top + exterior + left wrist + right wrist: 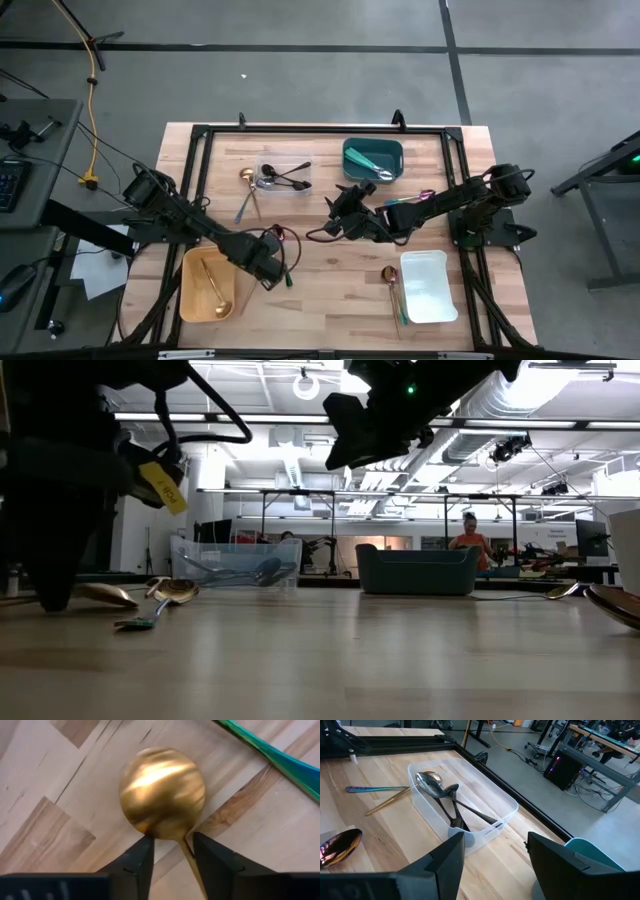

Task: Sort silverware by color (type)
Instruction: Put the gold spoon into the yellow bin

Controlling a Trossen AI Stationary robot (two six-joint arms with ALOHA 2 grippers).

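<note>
Worktop (330, 290) of pale wood blocks, both arms over it; left gripper (173, 851) low over the near-left part, beside the yellow bin (190, 300); its two dark fingers (140, 860) stand on either side of the neck of a gold spoon (162, 792), a gap visible on each side, so not clamped on it; bowl of that spoon lies on the wood, rounded back upward; a teal handle (280, 760) crosses the corner of the left wrist view, apart from the spoon. Yellow bin holds one gold spoon (215, 290), lying lengthwise.

Right gripper (495, 855) at mid-worktop, raised off the surface, fingers spread wide and holding nothing; it faces the clear bin (505, 805). Clear bin at far centre-left holds black spoons (455, 805) and one silver-looking spoon head (427, 780) overlapping them. Just beside that bin on the bare wood: a gold utensil (387, 802) and an iridescent handle (375, 789), near each other, whether touching cannot be told; a shiny rose-coloured spoon bowl (340, 847) lies nearer the right gripper.

Teal bin (372, 160) at far centre-right holds teal-handled pieces (370, 165). White bin (428, 285) near right; a copper-toned spoon (390, 275) lies on the wood just beside its left wall.
</note>
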